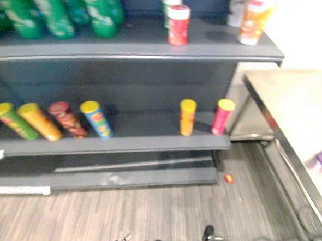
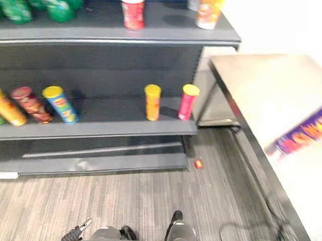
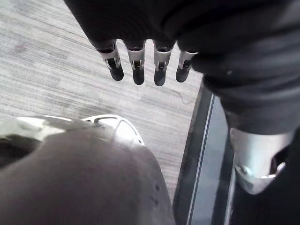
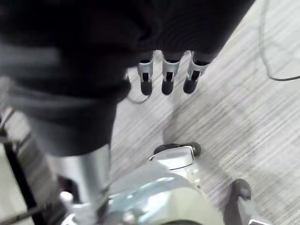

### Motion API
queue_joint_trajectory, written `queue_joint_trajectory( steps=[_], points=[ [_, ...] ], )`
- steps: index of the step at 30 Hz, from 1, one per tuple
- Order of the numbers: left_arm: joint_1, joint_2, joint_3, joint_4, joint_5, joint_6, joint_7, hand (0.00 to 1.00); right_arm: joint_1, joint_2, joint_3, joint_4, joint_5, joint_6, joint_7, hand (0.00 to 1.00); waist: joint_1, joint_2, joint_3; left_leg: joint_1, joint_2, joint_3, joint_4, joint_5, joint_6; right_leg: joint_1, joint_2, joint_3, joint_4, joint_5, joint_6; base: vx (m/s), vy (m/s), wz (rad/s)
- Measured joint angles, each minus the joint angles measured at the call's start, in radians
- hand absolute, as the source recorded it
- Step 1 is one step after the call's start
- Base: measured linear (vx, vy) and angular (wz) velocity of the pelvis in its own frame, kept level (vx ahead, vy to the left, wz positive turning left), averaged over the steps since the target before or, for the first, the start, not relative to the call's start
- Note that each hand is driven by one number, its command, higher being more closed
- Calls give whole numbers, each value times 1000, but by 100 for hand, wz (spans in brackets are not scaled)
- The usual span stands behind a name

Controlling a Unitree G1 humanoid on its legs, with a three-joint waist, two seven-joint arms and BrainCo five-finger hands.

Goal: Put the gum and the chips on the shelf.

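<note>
A purple can lies on the steel table at the right. The dark grey shelf unit stands ahead. An orange-yellow can and a pink can stand upright on its lower shelf, with several more cans standing at the left. My left hand hangs over the floor with straight fingers, open and holding nothing. My right hand hangs the same way over the floor, also open with nothing in it.
On the upper shelf stand green cans, a red can and an orange can. A small red thing lies on the wood-pattern floor by the shelf's right foot. The table's edge runs along the right side.
</note>
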Motion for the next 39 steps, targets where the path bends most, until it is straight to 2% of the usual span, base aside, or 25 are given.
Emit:
queue_joint_trajectory(
  steps=[1,3,6,7,9,10,12,19,20,21,23,24,25,26,27,28,29,31,32,33,34,35,36,37,39],
  points=[
    [2,8,-4,1,0,0,0,0,7,-2,6,3,0,0,-1,0,0,-5,-1,24,-1,62,-35,18,-4,20,-45,-63,59,-16,-14,-32,122,-149],
    [4,19,-26,3,0,1,-2,0,1,-14,10,29,0,-1,-5,0,-1,-16,-2,61,-4,156,-93,56,-25,65,-95,-130,126,-26,-28,-4,39,-129],
    [-12,39,-60,2,-1,0,-9,0,-40,-36,26,73,-1,2,-4,0,-1,-33,-10,57,2,251,-121,82,-44,136,-128,-185,98,-17,-13,-16,-104,-128],
    [-23,45,-65,2,-1,1,-13,0,-70,-35,30,82,-1,5,-4,0,1,-49,-13,56,14,308,-120,95,-50,159,-98,-189,-22,-22,59,4,-217,-115],
    [-27,46,-65,12,-2,-1,-12,0,-108,-36,47,81,-1,6,-4,0,2,-46,-13,74,17,365,-130,130,-62,174,-51,-192,-133,-28,69,2,-334,-139],
    [-44,6,-65,11,-2,-1,-11,0,-126,-52,54,79,0,0,-5,0,-2,-16,-23,94,65,389,-112,151,-84,190,19,-153,-217,-28,69,-12,-440,-133],
    [-47,-13,-64,9,-2,0,-11,0,-127,-53,49,77,0,-1,-5,0,-7,-14,-24,101,64,386,-132,173,-100,195,33,-154,-232,-28,68,-66,-265,-47],
    [-47,-13,22,1,0,1,1,0,-136,-39,44,76,0,-10,-19,0,-28,-25,-8,107,72,421,-136,188,-104,182,53,-128,-267,-49,58,-96,-58,-13],
    [-51,-15,20,1,-1,1,6,0,-134,-41,45,76,1,-13,-31,0,-40,-15,7,107,101,424,-89,179,-103,181,59,-124,-258,-58,53,-75,-100,-29],
    [-51,-15,20,1,-6,1,10,0,-131,-40,52,77,11,-13,-39,0,-49,-12,18,106,156,423,7,175,-103,180,66,-103,-244,-77,44,-47,-92,-31],
    [-50,-13,19,-3,-23,-2,14,0,-129,-43,57,77,19,-15,-43,0,-48,-6,23,107,214,409,113,177,-100,181,79,-75,-234,-89,35,-30,-85,-52],
    [-44,-14,19,-16,-46,-10,15,0,-128,-52,62,77,30,-33,-44,0,-48,5,30,101,256,329,192,194,-75,185,93,-38,-224,-96,24,-25,-106,-78],
    [-41,-16,19,-21,-73,-17,11,0,-128,-61,69,77,41,-42,-43,0,-48,9,31,74,268,216,242,221,-48,188,101,-4,-226,-101,16,12,-93,-101],
    [-41,-26,5,-33,-101,-28,9,0,-131,-76,73,72,61,-49,-41,0,-46,5,35,1,245,30,288,232,-65,187,100,38,-234,-98,11,65,26,-162],
    [-47,-45,-43,-37,-112,-39,1,0,-142,-114,73,78,83,-49,-31,0,-42,8,39,-44,37,-278,134,128,-135,179,72,144,-263,-83,6,103,99,-180],
    [-42,-42,-56,-37,-111,-39,0,0,-143,-117,73,78,98,-50,-23,0,-42,8,39,-46,-6,-332,43,128,-137,178,74,178,-268,-79,10,108,167,-170],
    [-41,-42,-58,-36,-111,-40,0,0,-141,-117,71,78,102,-50,-21,0,-41,8,39,-48,-23,-357,-29,136,-142,176,76,201,-268,-75,17,115,165,-109],
    [-41,-43,-58,-36,-108,-41,-2,0,-140,-119,56,76,117,-50,-20,0,-34,12,39,-65,-57,-431,-195,227,-152,170,79,264,-271,-61,55,136,211,-86],
    [-41,-46,-58,-35,-107,-41,-2,0,-137,-121,54,75,118,-51,-20,0,-29,19,35,-63,-63,-462,-226,264,-154,170,84,278,-271,-59,65,150,242,-68],
    [-42,-47,-57,-36,-105,-42,-2,0,-134,-123,52,77,122,-51,-19,0,-18,28,30,-50,-78,-491,-249,274,-147,173,87,307,-275,-56,94,162,222,-34],
    [-43,-39,-61,-37,-101,-43,-2,0,-129,-106,53,77,138,-52,-13,0,-24,4,25,-45,-102,-499,-253,271,-148,179,66,311,-290,-53,99,191,262,-21],
    [-44,-24,-60,-37,-101,-43,-2,0,-129,-83,52,78,138,-52,-3,0,-23,-20,25,-43,-125,-491,-252,254,-131,191,45,313,-314,-47,107,144,201,2],
    [-43,-20,-59,-36,-101,-41,-2,0,-129,-73,51,78,138,-52,0,0,-22,-24,26,-43,-134,-483,-252,250,-127,192,37,315,-321,-45,109,119,204,2],
    [-43,-11,-58,-37,-101,-41,-1,0,-129,-60,41,78,140,-51,2,0,-20,-40,19,-39,-154,-481,-252,242,-116,204,19,317,-335,-39,120,75,145,3],
    [-35,-5,-59,-36,-101,-41,-1,0,-131,-52,11,77,149,-52,1,0,-19,-36,15,-17,-176,-473,-254,226,-109,223,0,326,-350,-38,122,82,138,-10]
  ],
)
